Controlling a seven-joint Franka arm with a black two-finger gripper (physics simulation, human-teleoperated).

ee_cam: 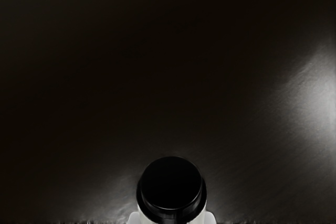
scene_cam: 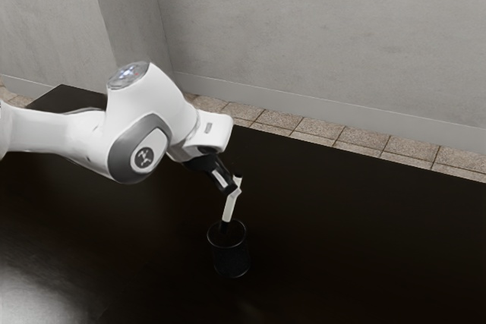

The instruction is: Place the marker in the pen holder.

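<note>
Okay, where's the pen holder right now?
In the exterior view, the pen holder stands on the dark table at the lower middle, just below the marker held in the gripper.

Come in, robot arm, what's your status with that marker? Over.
Claw closed on marker. Marker tilted, lower end at pen holder's mouth. No obstacle seen between them.

The pen holder [scene_cam: 231, 260] stands on the table [scene_cam: 342, 225], below the marker [scene_cam: 229, 209]

Tiled floor [scene_cam: 281, 119] lies between dark table [scene_cam: 364, 240] and grey wall [scene_cam: 319, 28].
</note>
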